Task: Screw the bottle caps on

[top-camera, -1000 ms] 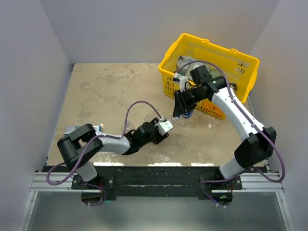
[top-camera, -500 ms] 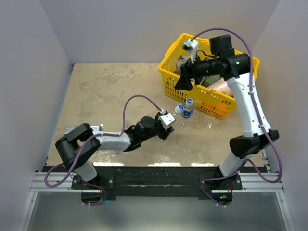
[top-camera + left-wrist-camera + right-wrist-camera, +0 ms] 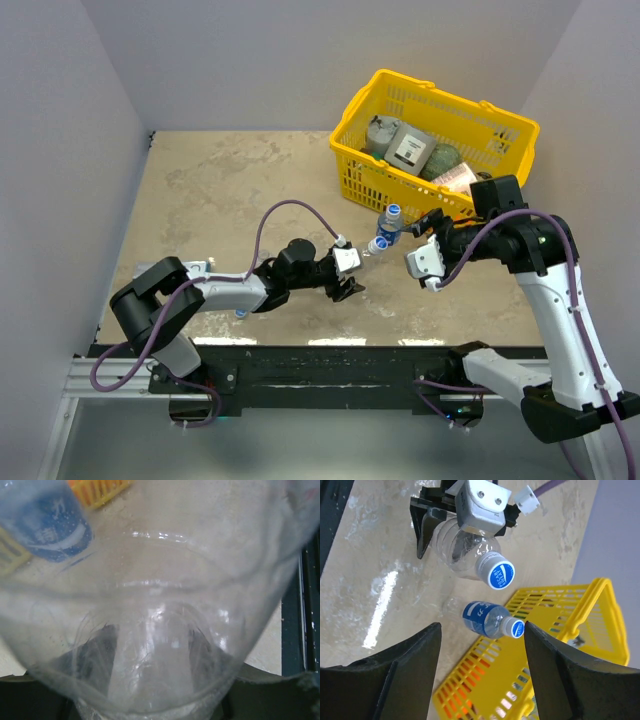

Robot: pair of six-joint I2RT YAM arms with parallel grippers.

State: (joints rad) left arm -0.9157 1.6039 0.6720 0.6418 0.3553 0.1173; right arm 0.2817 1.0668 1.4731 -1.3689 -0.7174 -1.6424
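An unlabelled clear bottle (image 3: 367, 253) is tilted off the table, its blue cap (image 3: 378, 245) on its neck, and my left gripper (image 3: 350, 282) is shut on its lower body. In the left wrist view this bottle (image 3: 160, 610) fills the frame, with the dark fingers (image 3: 97, 652) showing through it. A blue-labelled bottle (image 3: 391, 228), also capped (image 3: 394, 211), stands just behind, by the basket. My right gripper (image 3: 425, 262) hangs open a little to the right of both. Its wrist view shows the held bottle (image 3: 462, 555), that bottle's cap (image 3: 499, 574) and the labelled bottle (image 3: 485, 619) beyond its spread fingers (image 3: 405, 675).
A yellow basket (image 3: 440, 100) with grey cans (image 3: 380, 135) and a packet stands at the back right, close behind the bottles. A small blue speck (image 3: 240, 313) lies under the left forearm near the table's front edge. Grey walls close in both sides.
The right arm went from the bottles up over the basket, then swung out to their right, its jaws now open. The left gripper keeps its hold and has shifted slightly.
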